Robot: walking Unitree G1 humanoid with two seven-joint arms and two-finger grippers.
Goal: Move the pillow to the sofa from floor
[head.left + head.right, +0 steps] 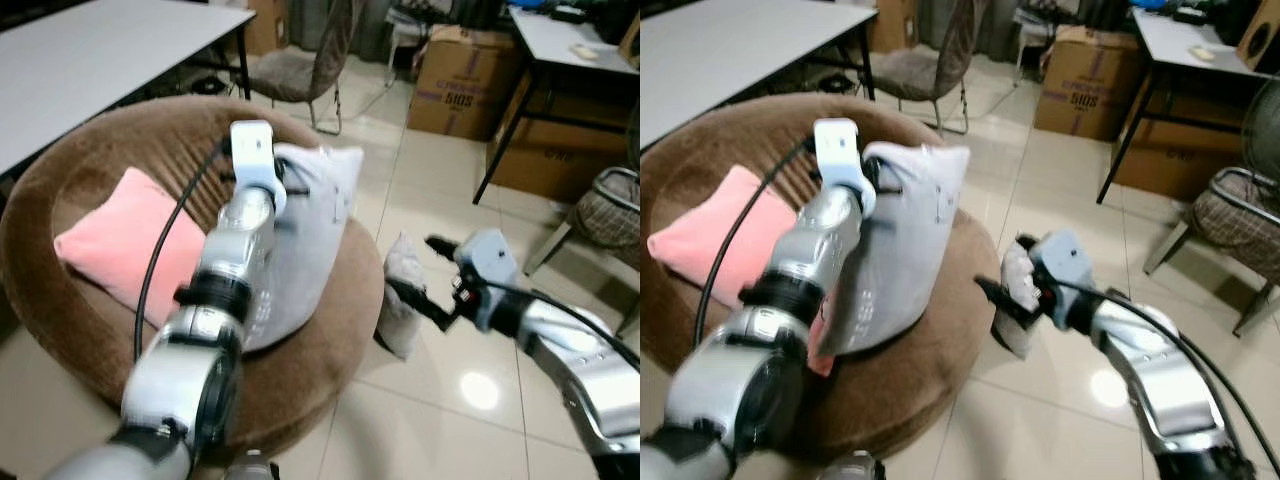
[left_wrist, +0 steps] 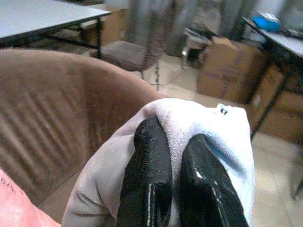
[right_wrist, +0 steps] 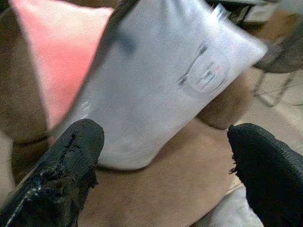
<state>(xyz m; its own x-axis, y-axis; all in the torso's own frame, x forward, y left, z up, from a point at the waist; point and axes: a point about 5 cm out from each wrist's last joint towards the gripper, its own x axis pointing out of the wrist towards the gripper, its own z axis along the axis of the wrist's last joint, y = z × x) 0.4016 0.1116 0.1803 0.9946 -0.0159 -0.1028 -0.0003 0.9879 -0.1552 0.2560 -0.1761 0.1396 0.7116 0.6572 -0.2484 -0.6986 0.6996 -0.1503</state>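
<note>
Pale glossy floor tiles (image 1: 440, 200) run across the room, catching a bright spot of overhead light near the bottom right. A long white table (image 1: 90, 60) on black legs stands at the upper left. To the right of it sits a brown padded chair (image 1: 300, 65) on thin metal legs. Cardboard boxes (image 1: 455, 85) are stacked against a second white table (image 1: 560, 40) at the upper right (more boxes sit beneath it). A woven-seat chair (image 1: 605, 215) stands at the far right.
</note>
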